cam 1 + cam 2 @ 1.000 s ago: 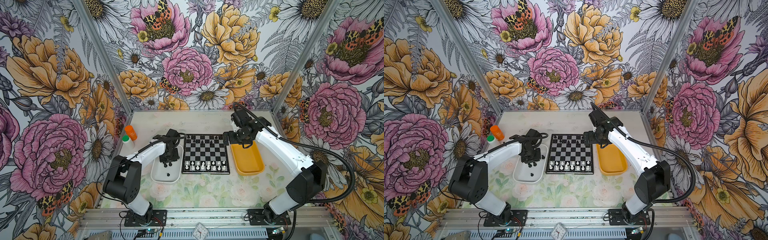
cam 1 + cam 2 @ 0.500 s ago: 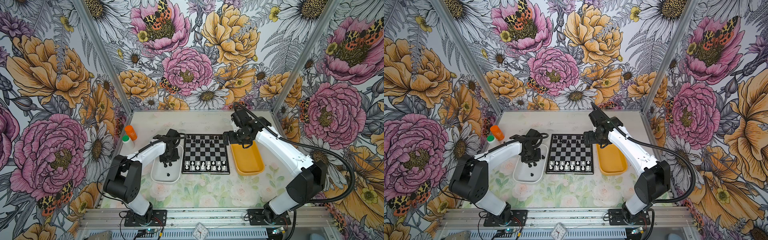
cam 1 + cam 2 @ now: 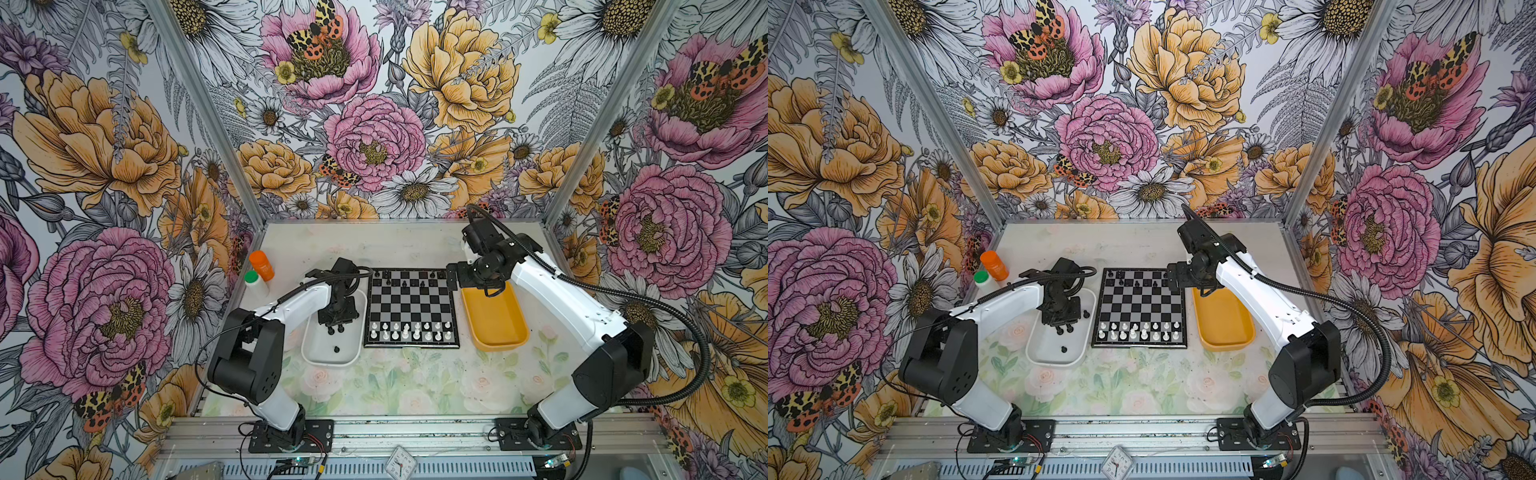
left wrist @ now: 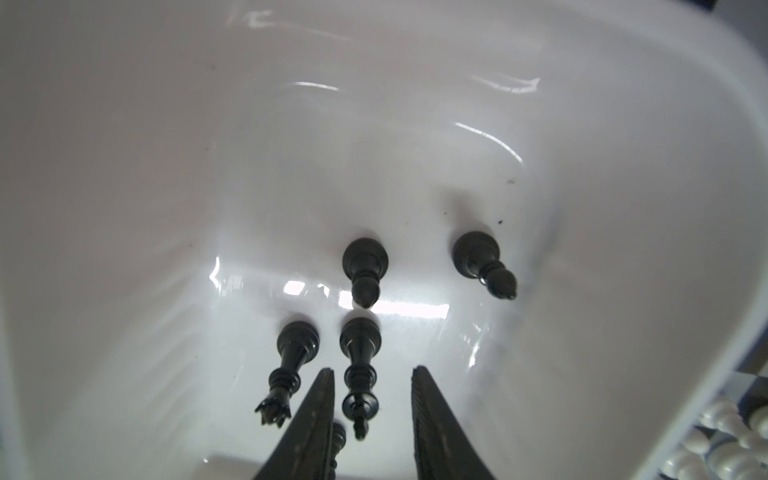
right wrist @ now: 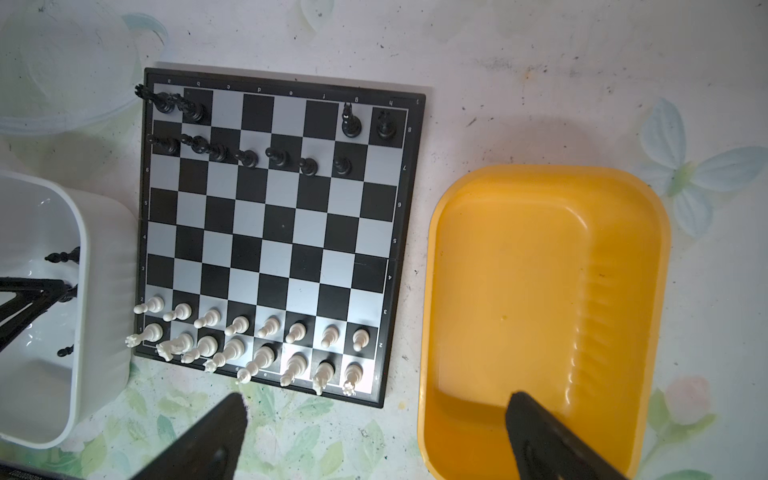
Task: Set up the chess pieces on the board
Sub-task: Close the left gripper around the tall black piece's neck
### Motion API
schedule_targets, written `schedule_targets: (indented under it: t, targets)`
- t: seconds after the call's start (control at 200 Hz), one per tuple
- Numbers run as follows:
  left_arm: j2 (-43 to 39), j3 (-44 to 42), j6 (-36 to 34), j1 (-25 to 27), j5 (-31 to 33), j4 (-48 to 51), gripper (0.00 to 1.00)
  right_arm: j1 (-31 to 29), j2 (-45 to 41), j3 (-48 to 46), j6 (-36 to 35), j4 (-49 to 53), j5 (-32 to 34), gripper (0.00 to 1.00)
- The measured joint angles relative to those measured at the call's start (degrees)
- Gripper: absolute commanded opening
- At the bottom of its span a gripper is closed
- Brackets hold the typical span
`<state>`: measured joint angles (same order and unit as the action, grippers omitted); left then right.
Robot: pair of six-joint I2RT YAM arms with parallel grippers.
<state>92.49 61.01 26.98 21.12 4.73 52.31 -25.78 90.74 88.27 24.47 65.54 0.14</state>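
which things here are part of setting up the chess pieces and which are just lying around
For the job: chessboard; white pieces and black pieces standing on it; loose black pieces in the white tray.
Just lying about: yellow tray; orange bottle; green-capped bottle; small clock at the front edge.

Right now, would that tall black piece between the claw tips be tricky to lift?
Probably light: the tall black piece looks tiny inside the left claw. Likely slippery, since it and the white tray look glossy. Its slim, round stem might twist or roll.
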Motion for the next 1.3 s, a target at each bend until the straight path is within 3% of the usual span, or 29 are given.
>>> schedule_targets:
  t: [1.301]
  targets:
    - [0.76, 0.17, -0.59, -0.42, -0.04, 0.0, 0.26, 0.0, 0.0, 0.0, 0.57, 0.0, 0.0, 1.0]
